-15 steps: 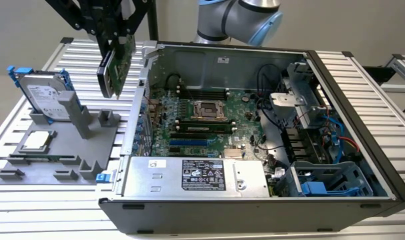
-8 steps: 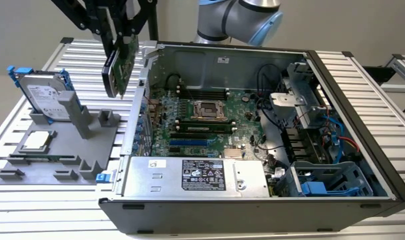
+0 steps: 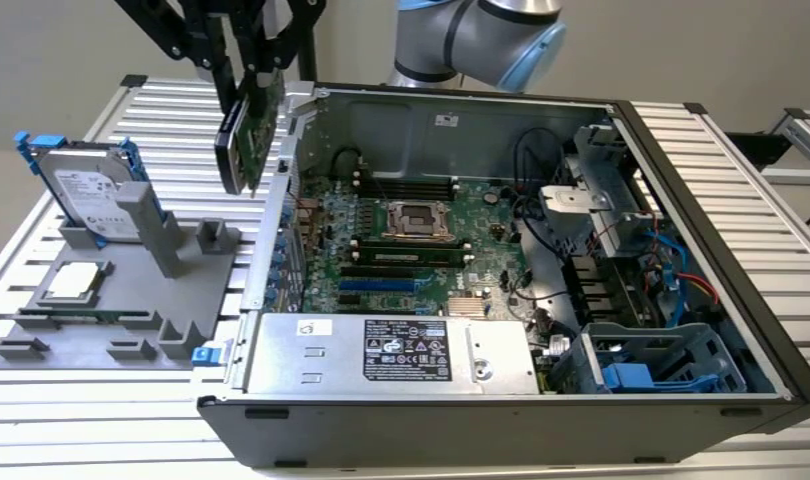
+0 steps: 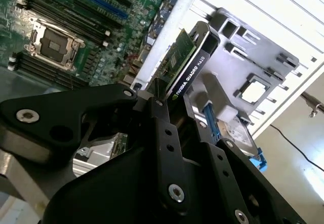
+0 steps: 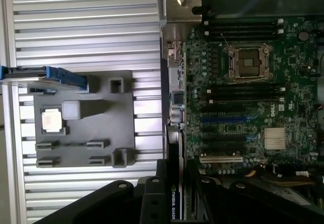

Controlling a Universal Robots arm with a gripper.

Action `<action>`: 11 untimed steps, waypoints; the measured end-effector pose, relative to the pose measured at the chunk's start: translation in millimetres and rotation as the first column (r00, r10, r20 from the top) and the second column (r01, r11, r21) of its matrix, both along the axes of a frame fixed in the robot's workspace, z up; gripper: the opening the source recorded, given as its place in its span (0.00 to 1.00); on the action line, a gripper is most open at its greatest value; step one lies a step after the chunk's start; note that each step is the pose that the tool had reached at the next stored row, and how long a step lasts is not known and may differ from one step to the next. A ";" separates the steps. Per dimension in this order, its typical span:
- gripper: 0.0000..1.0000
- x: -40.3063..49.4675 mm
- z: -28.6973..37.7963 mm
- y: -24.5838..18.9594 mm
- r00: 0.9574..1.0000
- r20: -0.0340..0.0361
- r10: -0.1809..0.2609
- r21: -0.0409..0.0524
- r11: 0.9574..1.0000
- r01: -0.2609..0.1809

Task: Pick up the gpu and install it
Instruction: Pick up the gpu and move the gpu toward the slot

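You are in the carrying stage: the pick is done and the install has not begun. Your gripper is clenched on the gpu. Its black fingers pinch the card's two faces, and the card hangs on edge below them, slightly tilted in the exterior view. It is up in the air and touches nothing else.

The card sits high up beside the grey parts fixture, where the hard drive stands and the CPU chip lies. It is roughly over the wall of the open computer case on the exterior view's left.

In the first wrist view, the card's black edge lines up with that wall, not with the expansion slots on the motherboard, so it is not yet over the board.

In my judgement, the move ahead calls for three things:
- Bring the card inside the wall.
- Square its tilt so the connector edge runs parallel with a slot.
- Put the bracket end at the case's rear openings.

I cannot tell which slot is meant. Watch the wall's top lip as you go.
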State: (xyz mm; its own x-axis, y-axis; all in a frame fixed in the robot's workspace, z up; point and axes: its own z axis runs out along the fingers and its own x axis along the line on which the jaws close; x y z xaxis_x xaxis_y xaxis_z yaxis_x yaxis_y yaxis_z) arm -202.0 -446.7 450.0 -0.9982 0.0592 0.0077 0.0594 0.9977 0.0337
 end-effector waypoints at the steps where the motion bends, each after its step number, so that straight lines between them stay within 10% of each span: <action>1: 0.00 0.9 0.0 0.1 1.000 0.000 0.000 0.000 1.000 0.000; 11: 0.00 9.7 0.0 1.3 1.000 0.000 0.000 0.000 1.000 0.000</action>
State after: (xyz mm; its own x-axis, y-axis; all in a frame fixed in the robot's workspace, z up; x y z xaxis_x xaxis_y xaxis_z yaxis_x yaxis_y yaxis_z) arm -192.2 -445.4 450.0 -0.9982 0.0592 0.0077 0.0594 0.9977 0.0337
